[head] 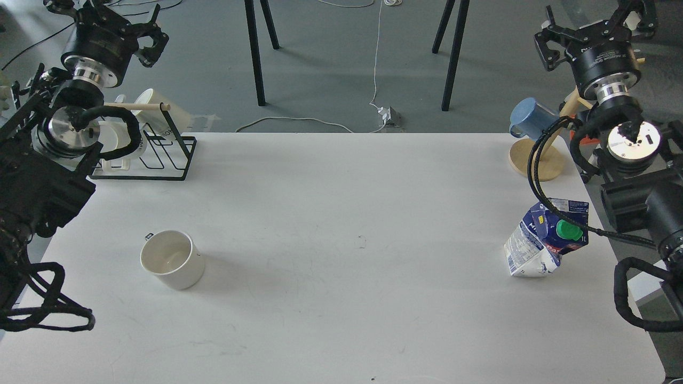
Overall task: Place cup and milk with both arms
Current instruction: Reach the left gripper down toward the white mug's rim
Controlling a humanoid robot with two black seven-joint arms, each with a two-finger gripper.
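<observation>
The cup [172, 260] is a white mug standing upright on the left half of the white table [341, 224], with a bit of its black handle showing at the far left rim. The milk [547, 237], a dented blue and white carton with a green cap, stands near the right edge and leans. My left gripper [106, 18] is raised at the far left corner, well behind the cup, open and holding nothing. My right gripper [592, 26] hangs high at the far right, behind the milk, also open and holding nothing.
A black wire rack [168, 154] with white mugs stands at the back left corner. A wooden mug tree [536, 160] holding a blue mug [531, 120] stands at the back right. Black stand legs [256, 53] and a cable lie on the floor beyond the table.
</observation>
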